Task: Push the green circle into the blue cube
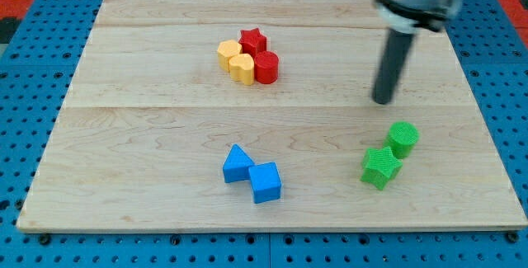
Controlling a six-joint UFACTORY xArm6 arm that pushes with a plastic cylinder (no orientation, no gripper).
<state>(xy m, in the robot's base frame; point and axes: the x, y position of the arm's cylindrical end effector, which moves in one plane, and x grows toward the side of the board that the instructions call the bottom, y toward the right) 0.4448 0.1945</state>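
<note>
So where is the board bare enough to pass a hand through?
Free: the view's left side, and the middle band between the red and yellow cluster and the blue cube. Crowded: the view's right, where my tip stands just above the green circle.

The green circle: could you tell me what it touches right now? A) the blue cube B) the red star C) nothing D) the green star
D: the green circle sits against the green star, far right of the blue cube; my tip is just above it, apart.
</note>
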